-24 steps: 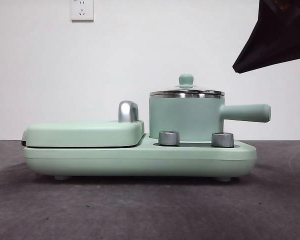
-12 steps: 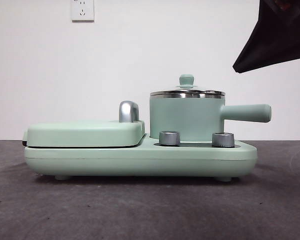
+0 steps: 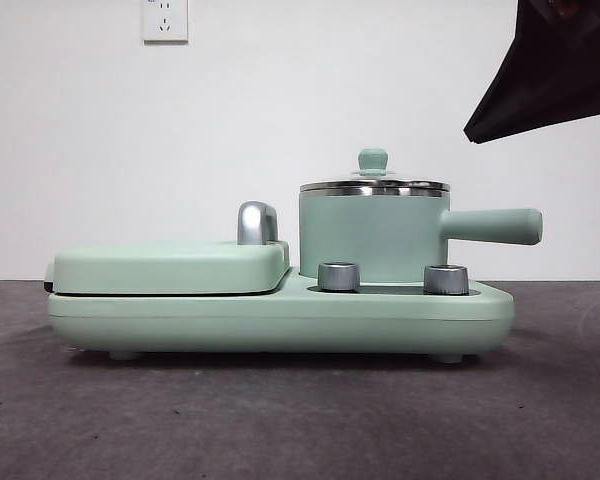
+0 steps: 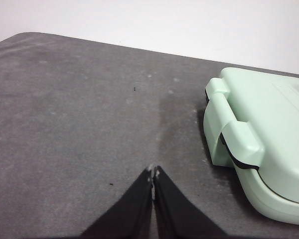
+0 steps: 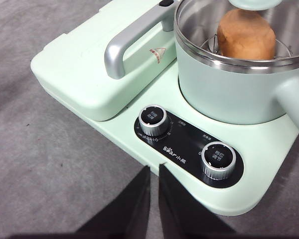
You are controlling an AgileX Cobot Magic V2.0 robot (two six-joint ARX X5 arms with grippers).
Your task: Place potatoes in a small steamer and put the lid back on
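Note:
The mint-green small steamer (image 3: 373,235) stands on the right of the green appliance base (image 3: 280,320), with its straight handle (image 3: 492,226) pointing right. The glass lid (image 3: 374,186) with its green knob (image 3: 372,160) sits on the steamer. In the right wrist view the orange-brown potato (image 5: 245,35) shows inside the steamer (image 5: 229,94), under the knob (image 5: 250,3). My right gripper (image 5: 153,170) is shut and empty, above the base's front edge near the dials. It shows as a black tip (image 3: 550,70) at the front view's top right. My left gripper (image 4: 153,172) is shut and empty over the table beside the griddle.
The flat green hinged griddle (image 3: 170,268) with its chrome handle (image 3: 256,222) fills the left of the base. Two steel dials (image 5: 153,120) (image 5: 218,159) sit in front of the steamer. The griddle's end (image 4: 259,144) lies near my left gripper on the grey table (image 4: 79,124).

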